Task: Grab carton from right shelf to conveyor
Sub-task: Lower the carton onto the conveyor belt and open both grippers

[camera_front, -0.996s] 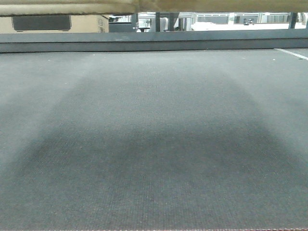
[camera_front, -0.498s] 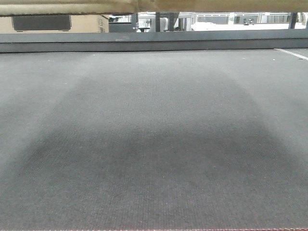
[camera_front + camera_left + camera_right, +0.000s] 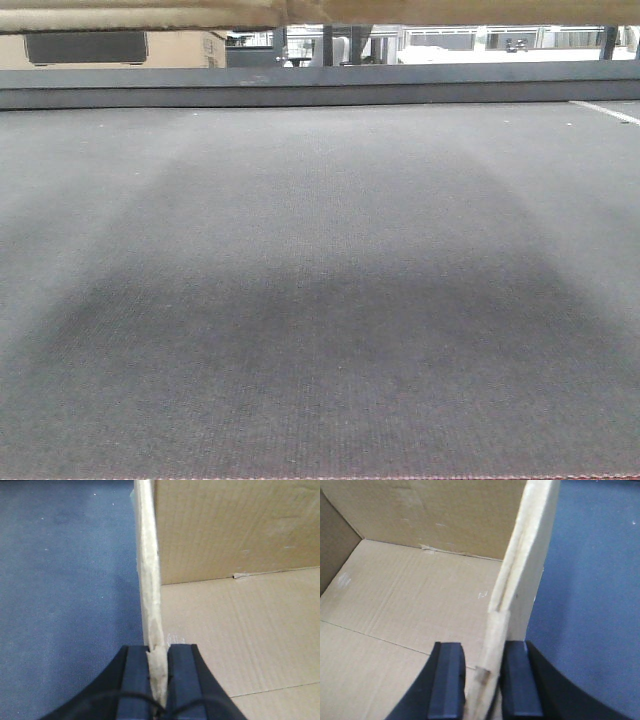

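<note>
Change since earlier: hardly any; the carton (image 3: 140,12) shows as the same brown strip along the top edge of the front view, and the shadow (image 3: 320,330) under it lies on the same patch of belt.
Carton position: above the conveyor (image 3: 320,200), its underside just inside the top of the front view; the wrist views show its open inside, floor and back wall plain corrugated board.
Left gripper (image 3: 159,652): narrow, both black fingers pressed against the carton's upright side wall, one inside and one outside, with the belt on the outer side.
Right gripper (image 3: 482,647): closed astride the opposite side wall; the outer finger touches the board, the inner one sits just beside it with a sliver of gap low down.
Conveyor: dark-grey textured belt filling the front view, a thin red line at its near edge.
Frame bar (image 3: 320,88): dark, runs across the belt's far side.
White line (image 3: 605,112): short stripe at far right.
</note>
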